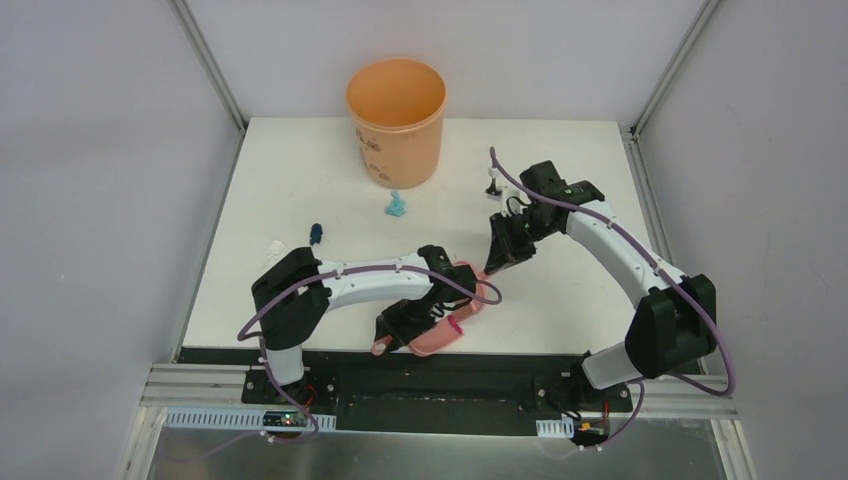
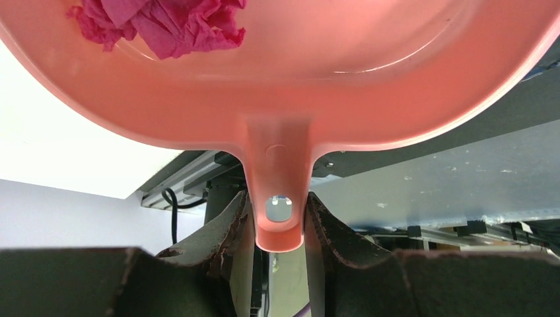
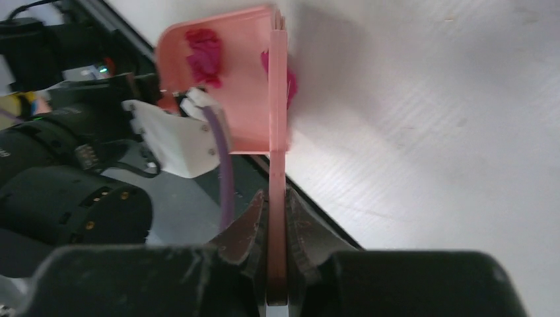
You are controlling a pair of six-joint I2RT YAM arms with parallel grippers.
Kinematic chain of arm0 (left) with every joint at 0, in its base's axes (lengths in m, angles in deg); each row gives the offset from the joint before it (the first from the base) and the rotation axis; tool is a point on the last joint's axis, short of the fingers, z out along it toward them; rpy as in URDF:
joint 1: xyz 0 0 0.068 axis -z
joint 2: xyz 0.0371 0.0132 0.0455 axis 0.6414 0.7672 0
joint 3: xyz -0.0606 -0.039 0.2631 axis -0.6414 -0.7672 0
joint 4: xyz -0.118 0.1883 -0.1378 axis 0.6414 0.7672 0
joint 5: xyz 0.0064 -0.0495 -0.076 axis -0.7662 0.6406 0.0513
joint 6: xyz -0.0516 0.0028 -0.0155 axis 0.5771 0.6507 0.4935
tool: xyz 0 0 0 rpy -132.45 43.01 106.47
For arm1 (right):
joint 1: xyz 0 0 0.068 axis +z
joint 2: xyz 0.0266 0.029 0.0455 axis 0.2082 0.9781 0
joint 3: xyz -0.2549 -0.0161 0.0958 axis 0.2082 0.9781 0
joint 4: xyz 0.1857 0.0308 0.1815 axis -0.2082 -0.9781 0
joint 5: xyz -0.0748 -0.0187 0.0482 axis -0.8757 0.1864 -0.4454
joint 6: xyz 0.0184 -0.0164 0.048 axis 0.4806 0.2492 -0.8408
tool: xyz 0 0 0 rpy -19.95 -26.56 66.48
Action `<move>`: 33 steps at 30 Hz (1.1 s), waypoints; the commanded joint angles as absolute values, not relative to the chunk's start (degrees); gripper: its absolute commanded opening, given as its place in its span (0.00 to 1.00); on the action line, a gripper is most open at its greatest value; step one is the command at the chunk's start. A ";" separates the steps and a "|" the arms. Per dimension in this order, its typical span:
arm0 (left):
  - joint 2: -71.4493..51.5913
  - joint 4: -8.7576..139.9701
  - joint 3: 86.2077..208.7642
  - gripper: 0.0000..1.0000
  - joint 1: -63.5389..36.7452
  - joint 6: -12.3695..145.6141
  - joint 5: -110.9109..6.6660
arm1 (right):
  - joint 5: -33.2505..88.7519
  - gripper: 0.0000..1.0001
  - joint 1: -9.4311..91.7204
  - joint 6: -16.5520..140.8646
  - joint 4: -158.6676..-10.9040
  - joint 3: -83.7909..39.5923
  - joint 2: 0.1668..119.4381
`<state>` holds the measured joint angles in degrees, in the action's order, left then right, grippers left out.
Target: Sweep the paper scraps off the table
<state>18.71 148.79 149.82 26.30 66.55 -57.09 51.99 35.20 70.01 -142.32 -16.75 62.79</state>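
Observation:
My left gripper [image 1: 405, 322] is shut on the handle of the pink dustpan [image 1: 438, 338] near the table's front edge; the left wrist view shows its fingers [image 2: 241, 224] pinching the handle [image 2: 277, 172]. A crumpled magenta scrap [image 2: 158, 26] lies in the pan. My right gripper [image 1: 495, 260] is shut on the pink hand brush [image 1: 470, 283], seen edge-on in the right wrist view [image 3: 279, 125] at the pan's mouth [image 3: 224, 99]. One magenta scrap [image 3: 205, 53] is in the pan, and another [image 3: 291, 82] is by the brush. Teal [image 1: 396, 206], dark blue [image 1: 315, 233] and white [image 1: 276, 246] scraps lie on the white table [image 1: 570, 290].
An orange bucket [image 1: 395, 118] stands upright at the table's back middle. Grey walls and metal posts frame the table. A black rail [image 1: 500, 365] with the arm bases runs along the front edge, just below the dustpan.

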 commanded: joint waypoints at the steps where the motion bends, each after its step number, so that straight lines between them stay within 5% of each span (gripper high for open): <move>1: 19.38 147.49 152.95 0.00 26.91 67.37 -58.97 | 72.55 0.00 34.82 64.75 -139.12 -16.63 62.76; 10: 9.52 140.58 147.47 0.00 27.02 73.01 -67.08 | 70.39 0.00 28.20 64.98 -138.47 -23.84 60.99; 17: 3.63 138.57 141.88 0.00 27.03 80.08 -62.69 | 63.43 0.00 28.80 71.93 -131.13 -32.63 64.36; 25: -2.96 145.72 140.35 0.00 27.00 90.30 -62.45 | 39.61 0.00 42.57 98.17 -121.49 -32.76 68.82; 33: -12.57 150.74 134.46 0.00 27.18 97.00 -60.52 | 30.46 0.00 52.86 116.94 -110.29 -32.25 74.22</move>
<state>-6.99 146.86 136.99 26.52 90.86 -62.38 36.88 49.47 102.73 -118.95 -29.86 71.49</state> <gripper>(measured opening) 0.288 0.117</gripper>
